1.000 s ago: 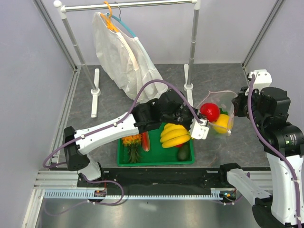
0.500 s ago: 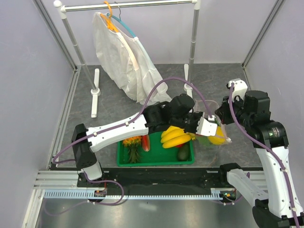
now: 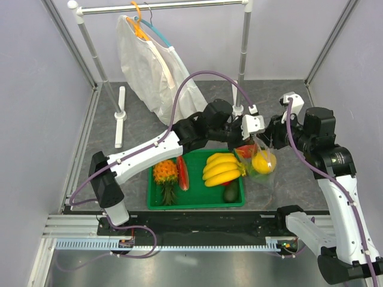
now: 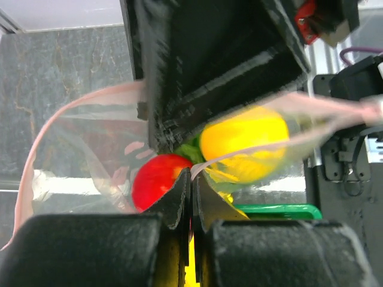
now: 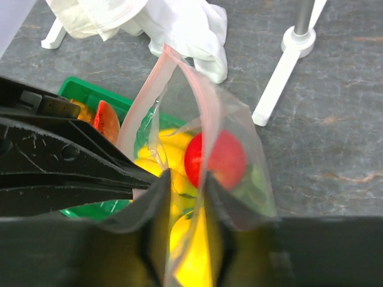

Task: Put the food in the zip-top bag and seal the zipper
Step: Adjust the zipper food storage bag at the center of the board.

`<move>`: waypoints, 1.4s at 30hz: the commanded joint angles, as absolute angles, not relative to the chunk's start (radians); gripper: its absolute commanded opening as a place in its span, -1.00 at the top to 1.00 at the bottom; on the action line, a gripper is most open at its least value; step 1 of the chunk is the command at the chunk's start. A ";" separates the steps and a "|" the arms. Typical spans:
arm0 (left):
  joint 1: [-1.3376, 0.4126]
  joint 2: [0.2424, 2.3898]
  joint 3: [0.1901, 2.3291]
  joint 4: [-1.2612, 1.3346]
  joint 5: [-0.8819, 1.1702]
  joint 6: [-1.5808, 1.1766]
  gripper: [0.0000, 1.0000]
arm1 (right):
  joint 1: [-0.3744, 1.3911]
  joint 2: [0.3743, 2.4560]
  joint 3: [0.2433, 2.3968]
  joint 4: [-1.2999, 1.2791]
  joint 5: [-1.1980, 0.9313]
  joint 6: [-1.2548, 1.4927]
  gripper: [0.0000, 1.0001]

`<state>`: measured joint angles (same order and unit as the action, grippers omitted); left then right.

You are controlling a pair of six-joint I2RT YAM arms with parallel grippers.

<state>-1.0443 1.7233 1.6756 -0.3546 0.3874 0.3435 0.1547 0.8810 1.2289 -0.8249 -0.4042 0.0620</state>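
The clear zip-top bag (image 3: pixel 262 164) hangs above the table's right part, just right of the tray. In it are the yellow fruit (image 3: pixel 264 161), the red tomato (image 3: pixel 246 150) and the green lettuce (image 5: pixel 254 179). My left gripper (image 4: pixel 192 175) is shut on the pink zipper strip (image 4: pixel 36 149) at the bag's mouth; from above it (image 3: pixel 255 137) is at the bag's top. My right gripper (image 5: pixel 187 206) straddles the same strip (image 5: pixel 188 89), its jaws a little apart with film between them. It (image 3: pixel 270 136) sits right beside the left one.
A green tray (image 3: pixel 194 204) holds a banana bunch (image 3: pixel 221 168), a pineapple (image 3: pixel 164 174), a red slice (image 3: pixel 182 173) and a dark green piece (image 3: pixel 231 192). A white garment (image 3: pixel 155 72) hangs on a rack (image 3: pixel 243 54) at the back.
My left gripper stayed shut at the bag's mouth and moved a little lower. My right arm moved left with the bag, which now hangs lower and narrower.
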 commanded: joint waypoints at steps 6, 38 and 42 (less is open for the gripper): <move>-0.986 1.749 1.684 -0.285 0.462 0.158 0.96 | 0.155 0.838 1.298 -0.816 -0.399 0.051 -0.76; -0.974 1.723 1.654 -0.288 0.577 0.270 0.96 | 0.155 0.951 1.407 -0.881 -0.259 0.081 -0.32; -0.976 1.721 1.652 -0.287 0.571 0.278 0.96 | 0.155 0.963 1.388 -0.884 -0.291 0.060 -0.15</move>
